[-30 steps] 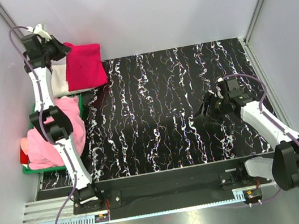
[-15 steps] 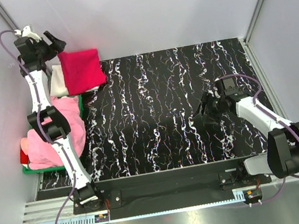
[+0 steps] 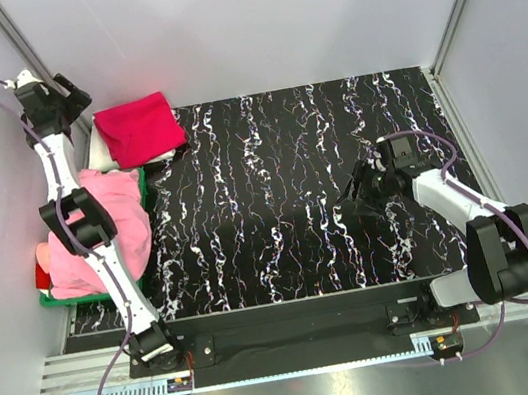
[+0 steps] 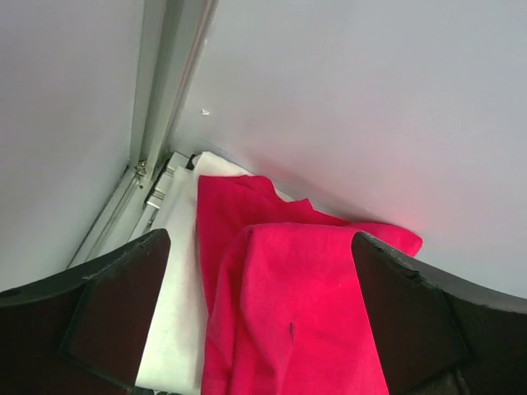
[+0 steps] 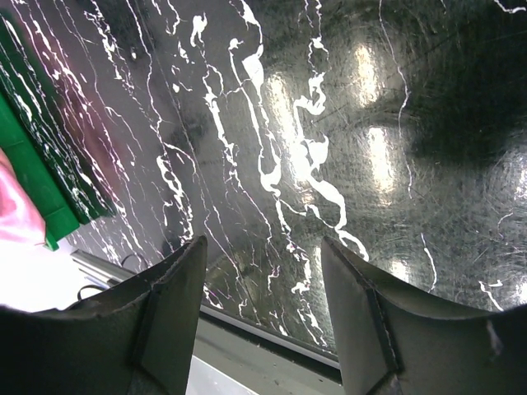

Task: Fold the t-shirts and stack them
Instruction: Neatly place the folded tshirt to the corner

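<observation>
A folded crimson-red t-shirt (image 3: 139, 129) lies on a folded white t-shirt (image 3: 99, 158) at the table's far left corner. In the left wrist view the red t-shirt (image 4: 305, 304) covers most of the white t-shirt (image 4: 177, 271). My left gripper (image 3: 64, 93) hangs open, up and to the left of the stack by the wall, holding nothing; its own camera shows the left gripper (image 4: 259, 247) above the cloth, apart from it. A crumpled light pink t-shirt (image 3: 105, 219) fills the green tray (image 3: 68, 299). My right gripper (image 3: 356, 200) hovers open over the bare marbled table (image 5: 329, 123).
Grey walls and a metal corner post (image 4: 169, 99) stand right behind the stack. The green tray's corner (image 5: 33, 181) and a bit of pink cloth (image 5: 12, 216) show at the left of the right wrist view. A red item (image 3: 42, 278) peeks out at the tray's left edge.
My left gripper opened, let go of the red t-shirt, which settled flat on the white one, and drew back toward the far left corner. The right arm shifted slightly left.
</observation>
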